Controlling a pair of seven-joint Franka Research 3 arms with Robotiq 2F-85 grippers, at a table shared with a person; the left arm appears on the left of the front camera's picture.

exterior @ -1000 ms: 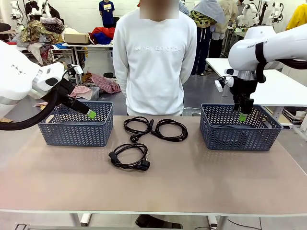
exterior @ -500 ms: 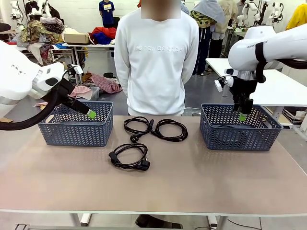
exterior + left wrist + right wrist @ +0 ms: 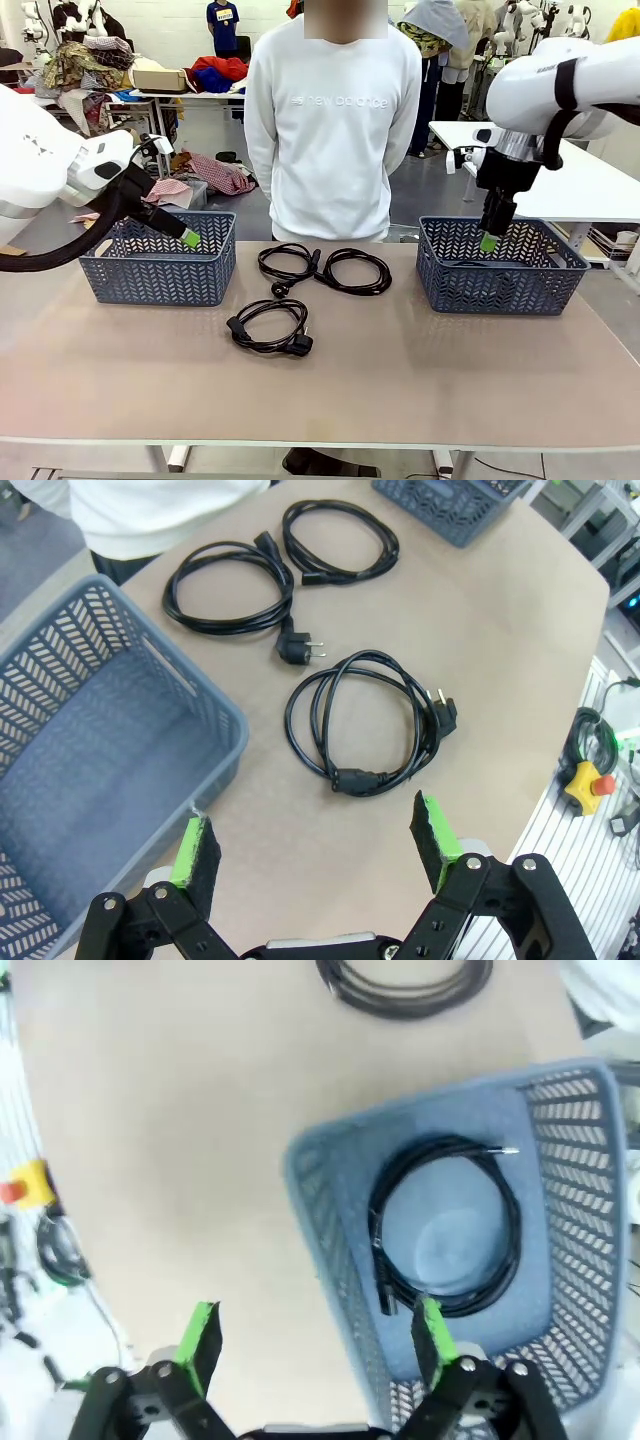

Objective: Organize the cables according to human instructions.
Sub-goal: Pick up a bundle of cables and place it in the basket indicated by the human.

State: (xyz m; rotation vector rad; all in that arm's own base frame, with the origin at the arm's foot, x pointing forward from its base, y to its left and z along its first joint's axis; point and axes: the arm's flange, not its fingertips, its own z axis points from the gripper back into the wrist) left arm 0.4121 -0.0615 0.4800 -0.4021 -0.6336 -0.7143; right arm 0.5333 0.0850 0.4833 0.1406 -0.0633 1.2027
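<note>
1. Left gripper (image 3: 188, 238) is held with its green pads spread wide and nothing between them, above the left basket (image 3: 160, 272); the right gripper (image 3: 488, 241) is likewise spread and empty, hung over the right basket (image 3: 500, 287)
2. Two grey-blue lattice baskets are counted, one beneath each gripper, and four cables in all
3. Three cables are laid on the table (image 3: 420, 380) between the two grippers: a lone coil (image 3: 270, 327) on the robot's side, and beyond it two coils just beside each other, the second coil (image 3: 288, 263) nearer the left gripper, the third coil (image 3: 356, 271) nearer the right
4. From the left wrist the lone coil is seen just ahead of the spread fingers, apart from the left basket's corner
5. The fourth cable (image 3: 445, 1225) is found flat on the floor of the right basket, just ahead of the right gripper's pads
6. Each cable is thin and black, wound into a round loop of several turns, with chunky black plugs at the ends; two metal pins are seen on the lone coil's plug
7. One person (image 3: 330, 120) in a white top is stood beyond the coils
</note>
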